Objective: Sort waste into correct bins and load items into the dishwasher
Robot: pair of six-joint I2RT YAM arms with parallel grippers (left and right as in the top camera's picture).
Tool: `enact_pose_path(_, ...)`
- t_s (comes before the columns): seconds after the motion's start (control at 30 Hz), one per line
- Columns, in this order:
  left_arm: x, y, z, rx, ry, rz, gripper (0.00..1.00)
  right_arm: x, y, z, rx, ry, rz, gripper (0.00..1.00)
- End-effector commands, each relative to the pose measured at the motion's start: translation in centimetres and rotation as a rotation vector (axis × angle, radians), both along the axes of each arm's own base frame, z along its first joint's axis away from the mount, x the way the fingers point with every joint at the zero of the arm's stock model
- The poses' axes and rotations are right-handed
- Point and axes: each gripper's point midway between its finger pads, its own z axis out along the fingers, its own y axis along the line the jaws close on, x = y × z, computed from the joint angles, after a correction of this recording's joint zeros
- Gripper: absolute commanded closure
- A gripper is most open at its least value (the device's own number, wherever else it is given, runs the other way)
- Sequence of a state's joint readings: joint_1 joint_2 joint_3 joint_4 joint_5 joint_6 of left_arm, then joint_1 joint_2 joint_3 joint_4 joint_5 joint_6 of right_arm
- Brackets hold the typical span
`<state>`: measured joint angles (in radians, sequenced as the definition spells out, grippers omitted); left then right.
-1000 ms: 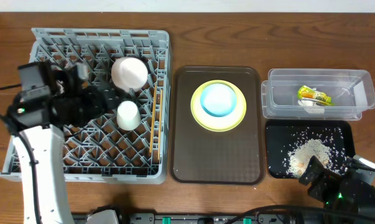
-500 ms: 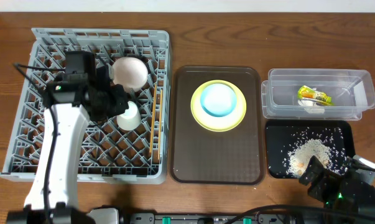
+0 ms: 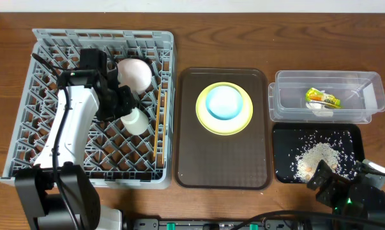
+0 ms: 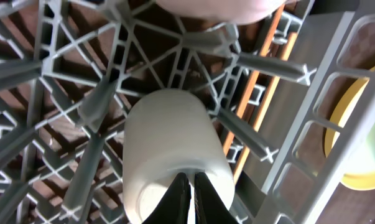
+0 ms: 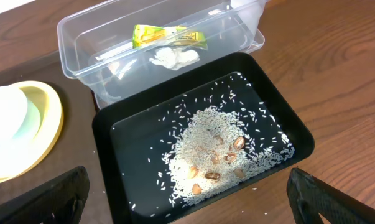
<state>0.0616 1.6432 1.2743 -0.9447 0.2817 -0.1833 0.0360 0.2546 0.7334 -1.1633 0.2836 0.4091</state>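
Left fingers [image 4: 183, 198] sit almost together, with only a sliver between them, and look pinched on the rim wall of the small white cup [image 4: 171, 143]. The right fingers [image 5: 56, 199] are spread wide and hold nothing, raised beside the near end of the black tray [image 3: 288, 137].

By my reading the job is most of the way through. The waste seems sorted. The green-yellow snack wrapper [image 3: 322, 98] and the crumpled paper bit [image 5: 173, 57] lie in the clear plastic tub [image 3: 288, 89]. The rice scraps [image 5: 212, 146], with a few brownish bits among them, are heaped in the black tray.

In the grey dish rack [image 3: 128, 33] the white bowl [image 3: 135, 75] rests upside down, and the two chopsticks [image 3: 157, 128] lie along the right edge. The cup is in the rack too, just beside the bowl and left of the chopsticks, so letting it go is probably the step in hand.

What is left is the pale yellow plate [image 3: 202, 112], which sits on the dark brown serving tray [image 3: 224, 160] on the counter [image 3: 243, 38] between rack and bins. A pale blue round dish [image 3: 224, 102] lies on top of it; bowl or lid, I cannot tell.

The cup is a plain, smooth white cylinder. It is tipped over among the grey pegs, with its mouth toward the wrist camera and its closed end away from the bowl.
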Motion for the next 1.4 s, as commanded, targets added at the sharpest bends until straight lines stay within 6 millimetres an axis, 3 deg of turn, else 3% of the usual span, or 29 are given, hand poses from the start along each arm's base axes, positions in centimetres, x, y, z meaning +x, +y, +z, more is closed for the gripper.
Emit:
enact_pose_path(0.0, 0.2, 0.5, -0.5, 0.034, 0.000, -0.009, 0.92, -0.1, -0.2, 0.1, 0.001, -0.004, -0.013, 0.01)
enact_pose_path(0.2, 0.1, 0.1, 6.2, 0.024, -0.200, 0.020, 0.92, -0.1, -0.2, 0.1, 0.001, -0.004, -0.013, 0.01)
enact_pose_path(0.23, -0.2, -0.4, 7.3, 0.009, -0.233, 0.009, 0.84, -0.1, -0.2, 0.1, 0.001, -0.004, -0.013, 0.01)
enact_pose_path(0.3, -0.9, -1.8, 9.4, -0.039, -0.294, -0.025, 0.43, -0.1, -0.2, 0.2, 0.001, -0.005, -0.013, 0.01)
enact_pose_path(0.33, -1.3, -2.8, 10.4, -0.072, -0.324, -0.051, 0.29, -0.1, -0.2, 0.1, 0.001, -0.004, -0.013, 0.01)
enact_pose_path(0.37, -1.6, -3.7, 11.2, -0.098, -0.345, -0.075, 0.08, -0.1, -0.2, 0.1, 0.001, -0.004, -0.013, 0.01)
enact_pose_path(0.47, -2.7, -6.1, 12.6, -0.154, -0.382, -0.145, 0.07, -0.1, -0.2, 0.1, 0.001, -0.004, -0.013, 0.01)
enact_pose_path(0.6, -3.7, -9.4, 12.6, -0.219, -0.362, -0.224, 0.07, -0.1, -0.2, 0.1, 0.001, -0.004, -0.013, 0.01)
enact_pose_path(0.63, -4.1, -11.3, 12.0, -0.232, -0.346, -0.274, 0.22, -0.1, -0.2, 0.1, 0.001, -0.004, -0.013, 0.01)
enact_pose_path(0.77, -4.5, -14.8, 10.2, -0.187, -0.326, -0.390, 0.38, -0.1, -0.2, 0.2, 0.001, -0.005, -0.013, 0.01)
enact_pose_path(0.8, -4.5, -16.5, 9.1, -0.156, -0.315, -0.439, 0.46, -0.1, -0.2, 0.2, 0.001, -0.005, -0.013, 0.01)
enact_pose_path(1.0, -4.7, -23.4, 6.3, -0.154, -0.325, -0.596, 0.50, -0.1, -0.2, 0.2, 0.002, -0.005, -0.013, 0.01)
enact_pose_path(1.03, -4.6, -25.3, 5.2, -0.150, -0.331, -0.618, 0.50, -0.1, -0.2, 0.1, 0.002, -0.004, -0.013, 0.01)
enact_pose_path(1.17, -4.7, -27.7, 3.9, -0.141, -0.261, -0.636, 0.50, -0.1, -0.2, 0.1, 0.001, -0.004, -0.013, 0.01)
enact_pose_path(1.37, -2.7, -28.4, 5.4, -0.056, -0.211, -0.668, 0.50, -0.1, -0.2, 0.2, 0.001, -0.005, -0.013, 0.01)
